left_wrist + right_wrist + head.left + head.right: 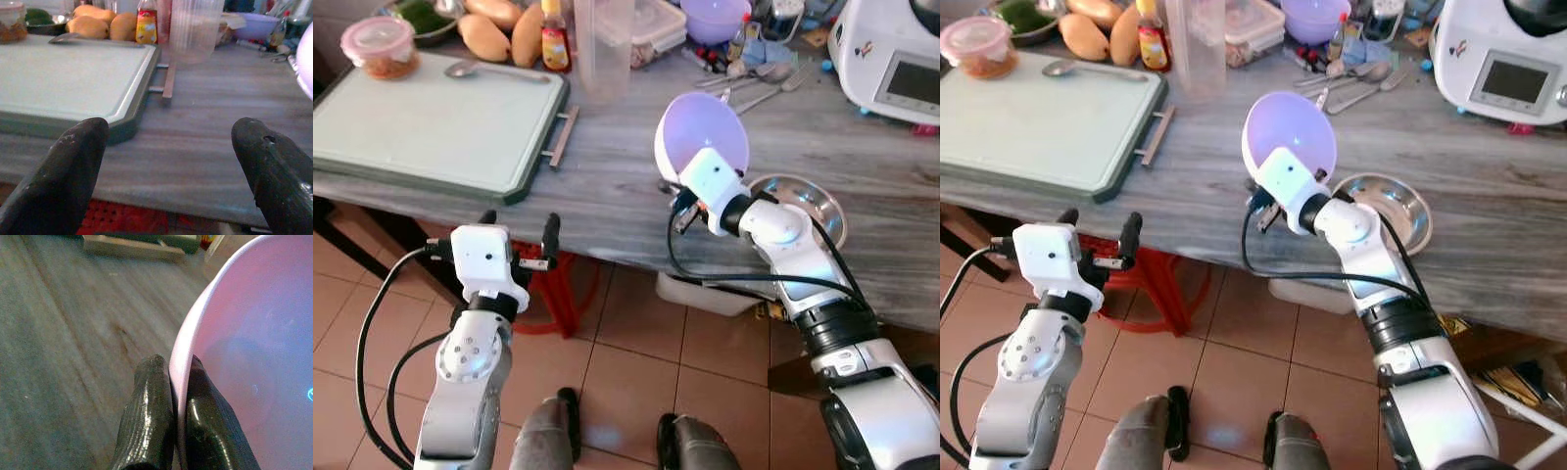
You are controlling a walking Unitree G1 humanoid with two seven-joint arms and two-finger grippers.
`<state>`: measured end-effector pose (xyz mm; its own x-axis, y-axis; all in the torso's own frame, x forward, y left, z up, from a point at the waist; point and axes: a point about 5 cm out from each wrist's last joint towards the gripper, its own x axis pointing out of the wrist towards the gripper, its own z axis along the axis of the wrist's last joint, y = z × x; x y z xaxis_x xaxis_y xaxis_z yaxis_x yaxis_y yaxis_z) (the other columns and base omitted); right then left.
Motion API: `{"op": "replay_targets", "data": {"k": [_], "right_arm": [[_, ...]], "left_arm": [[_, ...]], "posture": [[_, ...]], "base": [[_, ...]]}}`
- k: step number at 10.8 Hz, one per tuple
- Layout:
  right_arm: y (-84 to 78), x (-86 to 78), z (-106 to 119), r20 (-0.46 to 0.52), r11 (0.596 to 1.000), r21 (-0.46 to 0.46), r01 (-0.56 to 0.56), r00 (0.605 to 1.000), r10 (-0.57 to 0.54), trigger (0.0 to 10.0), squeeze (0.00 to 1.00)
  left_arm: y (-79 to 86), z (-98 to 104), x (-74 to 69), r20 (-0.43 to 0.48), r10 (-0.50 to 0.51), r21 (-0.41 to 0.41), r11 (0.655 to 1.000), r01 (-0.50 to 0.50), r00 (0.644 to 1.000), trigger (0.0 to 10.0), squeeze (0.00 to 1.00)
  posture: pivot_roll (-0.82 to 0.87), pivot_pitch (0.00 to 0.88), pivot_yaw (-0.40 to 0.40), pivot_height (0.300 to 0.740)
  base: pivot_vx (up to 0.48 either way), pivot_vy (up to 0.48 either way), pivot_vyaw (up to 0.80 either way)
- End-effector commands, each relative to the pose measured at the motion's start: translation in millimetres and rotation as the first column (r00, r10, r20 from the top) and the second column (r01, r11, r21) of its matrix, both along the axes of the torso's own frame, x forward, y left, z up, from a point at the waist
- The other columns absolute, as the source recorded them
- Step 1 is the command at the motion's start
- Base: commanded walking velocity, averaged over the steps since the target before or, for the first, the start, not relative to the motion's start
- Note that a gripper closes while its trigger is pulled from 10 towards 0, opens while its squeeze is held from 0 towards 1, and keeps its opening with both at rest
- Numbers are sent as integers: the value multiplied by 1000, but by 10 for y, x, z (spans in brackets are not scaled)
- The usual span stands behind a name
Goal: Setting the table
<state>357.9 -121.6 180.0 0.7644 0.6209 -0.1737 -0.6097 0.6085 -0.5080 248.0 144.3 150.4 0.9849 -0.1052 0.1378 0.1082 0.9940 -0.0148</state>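
Note:
A pale purple bowl (705, 137) is held tilted on its side above the grey wooden table (607, 186), near the table's front edge. My right gripper (177, 377) is shut on the bowl's rim (188, 338), one finger inside and one outside. Right beside the bowl a steel bowl (803, 201) rests on the table. My left gripper (519, 230) hangs open in front of the table's edge, below a green cutting board (431, 122), with nothing between its fingers (73, 171).
A clear plastic cup (602, 49), a sauce bottle (555, 37), mangoes (499, 29), a lidded food tub (380, 46) and a spoon (470, 69) stand at the back. Cutlery (754, 83) and a second purple bowl (715, 18) lie further right. A white appliance (891, 54) sits far right.

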Motion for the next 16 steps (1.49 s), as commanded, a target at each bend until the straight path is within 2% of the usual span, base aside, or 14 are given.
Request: {"op": "replay_targets", "data": {"k": [1, 2, 3, 4, 11, 15, 16], "right_arm": [[-40, 25, 3, -13, 1000, -18, 12, 1000, -13, 10000, 0], [-53, 31, 0, -23, 1000, -6, 19, 1000, -19, 10000, 0], [-61, 35, -4, -29, 1000, -8, 21, 999, -21, 10000, 710], [-68, 36, -9, -31, 1000, -14, 22, 999, -22, 10000, 1000], [-44, 19, 242, 41, 999, -36, -8, 999, 9, 10000, 1000], [-105, 37, 304, 19, 998, -60, 12, 1000, -11, 10000, 1000], [-112, 18, 246, -12, 997, -81, -11, 1000, 10, 10000, 1000]], "left_arm": [[-21, -9, -38, -13, -22, -11, 1000, 22, 1000, 10000, 0], [-27, -9, -43, -15, -25, -13, 1000, 25, 1000, 10000, 0], [-30, -10, -45, -17, -26, -14, 1000, 26, 1000, 10000, 0], [-34, -12, -44, -20, -26, -14, 1000, 26, 999, 10000, 0], [-41, -32, 24, -34, -16, -21, 1000, 15, 999, 10000, 0], [-59, -66, 72, -46, -16, -25, 1000, 15, 999, 10000, 0], [-72, -96, 68, -62, -17, -25, 1000, 16, 998, 10000, 0]], "posture": [[58, 250, -15, 740], [57, 253, -15, 740], [57, 253, -16, 740], [58, 253, -16, 740], [45, 225, -24, 740], [35, 206, -31, 740], [34, 204, -30, 740]], "base": [[0, 0, 0], [0, 0, 0], [0, 0, 0], [0, 0, 0], [0, 0, 0], [0, 0, 0], [0, 0, 0]]}}
